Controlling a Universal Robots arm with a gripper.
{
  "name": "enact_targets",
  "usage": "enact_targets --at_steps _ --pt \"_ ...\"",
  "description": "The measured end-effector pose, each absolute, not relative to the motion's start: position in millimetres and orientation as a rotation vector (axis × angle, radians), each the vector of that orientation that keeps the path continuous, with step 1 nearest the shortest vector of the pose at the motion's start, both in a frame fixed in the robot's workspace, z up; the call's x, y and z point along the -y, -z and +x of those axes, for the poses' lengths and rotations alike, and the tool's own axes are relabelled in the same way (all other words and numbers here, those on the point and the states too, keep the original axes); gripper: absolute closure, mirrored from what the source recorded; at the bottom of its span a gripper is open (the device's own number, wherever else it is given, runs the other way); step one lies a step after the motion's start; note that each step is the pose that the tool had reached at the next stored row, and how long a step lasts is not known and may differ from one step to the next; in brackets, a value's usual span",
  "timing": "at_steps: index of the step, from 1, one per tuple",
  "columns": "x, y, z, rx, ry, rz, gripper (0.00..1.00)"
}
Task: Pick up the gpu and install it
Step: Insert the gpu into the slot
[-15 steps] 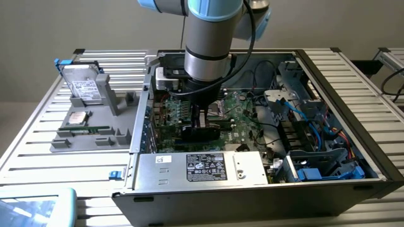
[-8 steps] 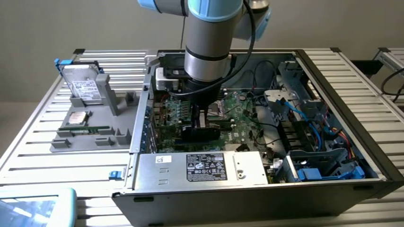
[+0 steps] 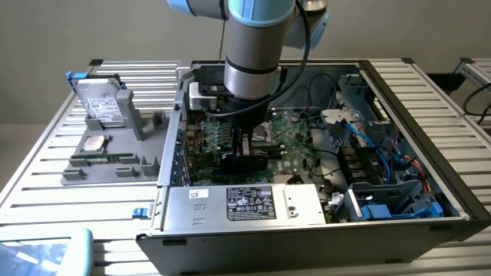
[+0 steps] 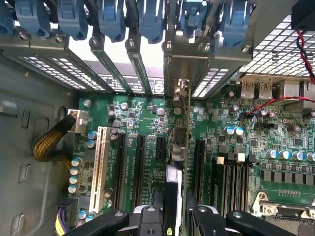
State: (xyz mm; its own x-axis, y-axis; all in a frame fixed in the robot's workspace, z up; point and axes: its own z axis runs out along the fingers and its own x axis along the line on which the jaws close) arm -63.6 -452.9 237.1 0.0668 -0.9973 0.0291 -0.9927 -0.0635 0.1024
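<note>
gpu: edge-on, clamped between the fingers, running out ahead of them.
motherboard: directly beneath the fingers.

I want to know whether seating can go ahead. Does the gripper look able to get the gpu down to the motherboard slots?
Probably yes: the gripper holds the gpu edge-on over the motherboard slots, inside the open computer case, and nothing visibly lies between card and board.

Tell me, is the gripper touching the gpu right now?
Touching. In the wrist view the gripper has its fingers closed on either side of the gpu, which stands on edge over the motherboard.
</note>
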Motion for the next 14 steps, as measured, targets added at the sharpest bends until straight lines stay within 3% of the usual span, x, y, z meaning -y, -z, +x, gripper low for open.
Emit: enact_targets --at_steps 6,9,14 --pt "453 -238 -64 2.083 0.074 2.223 0.69" --pt "453 -241 -64 2.083 0.074 2.223 0.56" --pt "453 -253 -65 2.085 0.067 2.226 0.55"
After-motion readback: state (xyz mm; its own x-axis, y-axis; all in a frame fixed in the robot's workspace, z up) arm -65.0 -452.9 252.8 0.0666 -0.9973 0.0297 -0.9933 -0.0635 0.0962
